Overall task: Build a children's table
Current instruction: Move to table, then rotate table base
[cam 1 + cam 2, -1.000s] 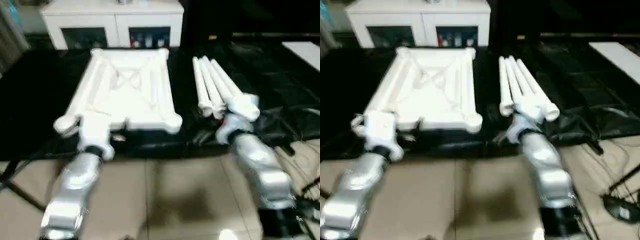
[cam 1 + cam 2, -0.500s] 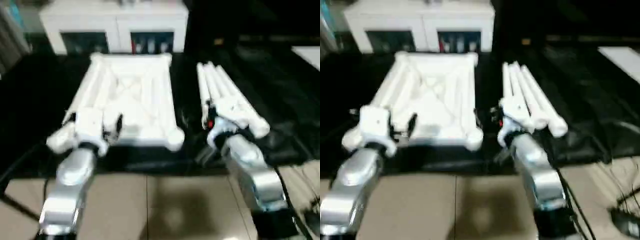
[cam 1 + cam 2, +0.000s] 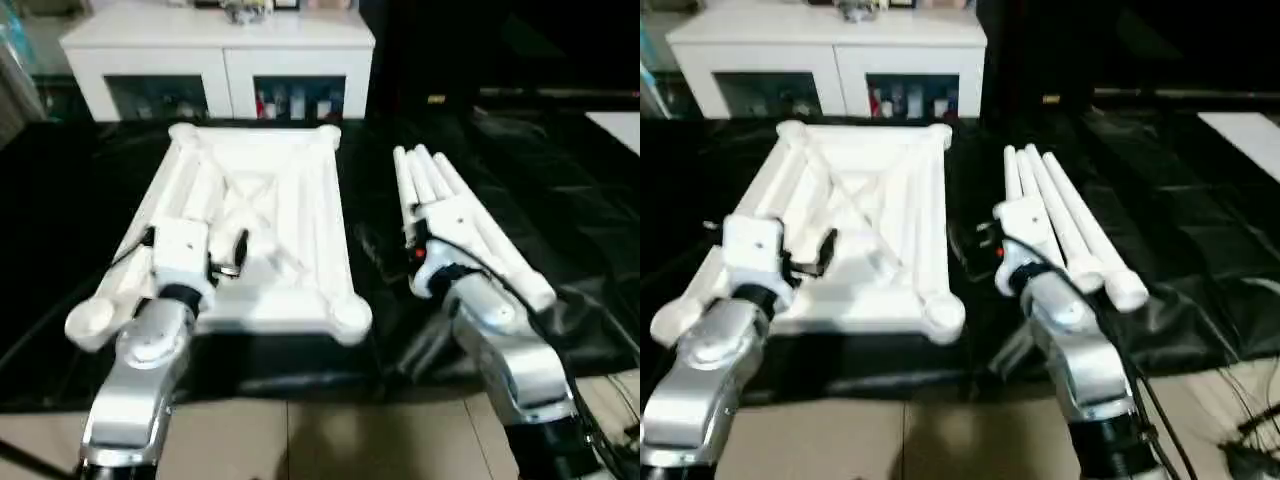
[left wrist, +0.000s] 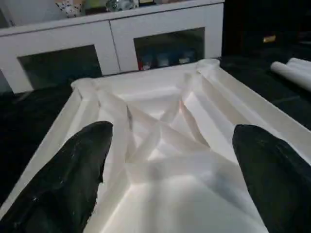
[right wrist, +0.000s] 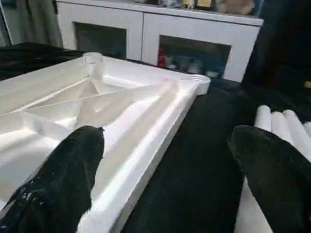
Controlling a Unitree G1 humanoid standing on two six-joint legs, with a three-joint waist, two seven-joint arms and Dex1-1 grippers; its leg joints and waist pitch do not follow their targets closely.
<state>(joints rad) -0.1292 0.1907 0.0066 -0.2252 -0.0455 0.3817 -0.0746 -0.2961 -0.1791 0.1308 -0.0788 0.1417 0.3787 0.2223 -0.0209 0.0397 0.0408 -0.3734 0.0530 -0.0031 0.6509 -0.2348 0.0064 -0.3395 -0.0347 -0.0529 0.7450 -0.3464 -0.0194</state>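
Observation:
The white table top [image 3: 262,215] lies upside down on the black cloth, its X-ribbed underside [image 4: 160,128] facing up and a round socket [image 3: 350,316] at each corner. Several white tapered legs [image 3: 455,205] lie side by side to its right. My left gripper [image 4: 172,131] hangs open over the near left part of the top, fingers [image 4: 73,174] spread wide with nothing held. My right gripper [image 5: 166,132] is open too, hovering over the gap between the top's right rim [image 5: 146,145] and the legs [image 5: 272,126].
A white cabinet with glass doors [image 3: 220,60] stands right behind the top. Crumpled black cloth [image 3: 570,200] covers the work surface; its near edge drops to a tiled floor [image 3: 330,440]. Cables [image 3: 1240,440] lie at the near right. A white panel [image 3: 618,125] sits far right.
Both arms have reached forward: the left gripper now hangs over the top's near part, and the right gripper has slid forward beside the legs' near ends. The camera has also tilted.

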